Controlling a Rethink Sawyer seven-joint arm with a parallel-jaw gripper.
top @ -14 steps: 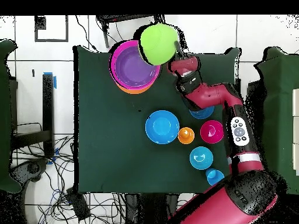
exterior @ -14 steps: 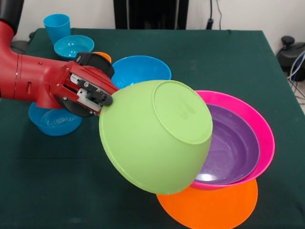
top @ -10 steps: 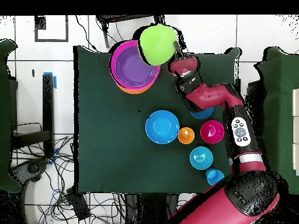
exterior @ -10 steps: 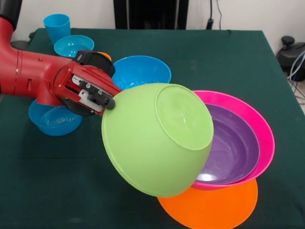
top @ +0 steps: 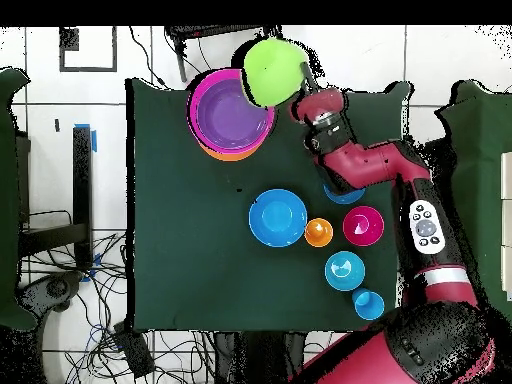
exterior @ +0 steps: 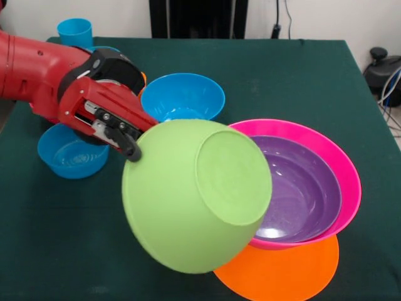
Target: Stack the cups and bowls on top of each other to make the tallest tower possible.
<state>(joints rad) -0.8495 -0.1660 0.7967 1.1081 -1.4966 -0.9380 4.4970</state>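
A red and black robot arm (exterior: 44,66) reaches across a dark green tabletop (exterior: 294,75). Its gripper (exterior: 130,147) holds a large green bowl (exterior: 194,194) by the rim, the fingers (exterior: 131,152) clamped on the bowl's edge. The green bowl hangs tilted in the air, its flat underside turned toward the front camera, partly in front of the stack beside it.

That stack is the tower (exterior: 301,207): a flat orange bowl (exterior: 288,273) at the bottom, a pink bowl (exterior: 348,182) on it, and a purple bowl (exterior: 301,188) nested inside the pink one. From overhead, the green bowl (top: 273,70) sits at the edge of the pink and purple stack (top: 232,112), overlapping its rim on one side.

Behind the arm in the front view stands a large blue bowl (exterior: 183,95), upright and apart from the tower. A smaller light blue bowl (exterior: 70,153) rests below the arm, and a light blue cup (exterior: 75,31) stands near the far corner. The overhead view also shows an orange cup (top: 318,232), a pink bowl (top: 363,226) and another small light blue bowl (top: 344,271) grouped near the large blue one.
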